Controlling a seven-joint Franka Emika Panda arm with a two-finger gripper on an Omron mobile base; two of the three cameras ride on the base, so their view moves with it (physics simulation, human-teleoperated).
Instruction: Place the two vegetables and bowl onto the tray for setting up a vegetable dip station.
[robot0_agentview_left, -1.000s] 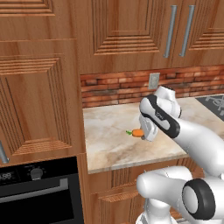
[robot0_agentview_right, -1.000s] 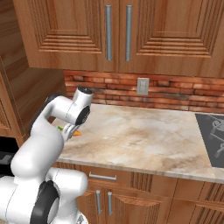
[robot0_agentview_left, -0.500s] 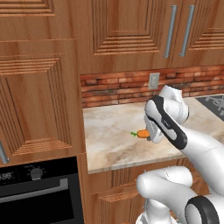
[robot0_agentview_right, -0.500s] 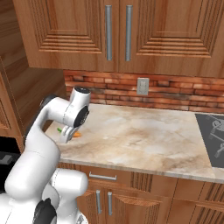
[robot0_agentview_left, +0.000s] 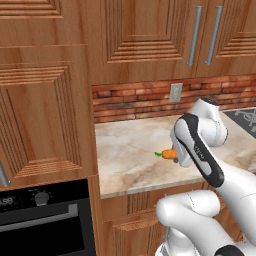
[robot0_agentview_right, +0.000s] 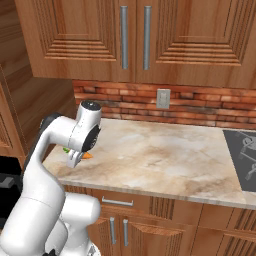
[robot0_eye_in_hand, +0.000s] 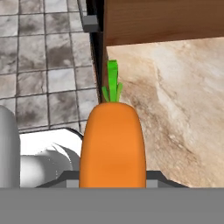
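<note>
Carrot (robot0_eye_in_hand: 113, 144) clamped in the pincer (robot0_agentview_left: 176, 159) above the marble desk (robot0_agentview_right: 165, 160)

The pincer grips the orange carrot between its two fingers, lifted clear of the desk near its left front part; in the hand view the carrot stands straight out from the fingers, its green top pointing away toward the desk's edge and the grey tiled floor (robot0_eye_in_hand: 43, 65) beyond; from the left base view the carrot's leafy end (robot0_agentview_left: 159, 154) pokes out to the left of the hand; from the right base view the orange tip (robot0_agentview_right: 87, 155) shows just beside the wrist, the brick backsplash (robot0_agentview_right: 200, 107) well behind.
</note>
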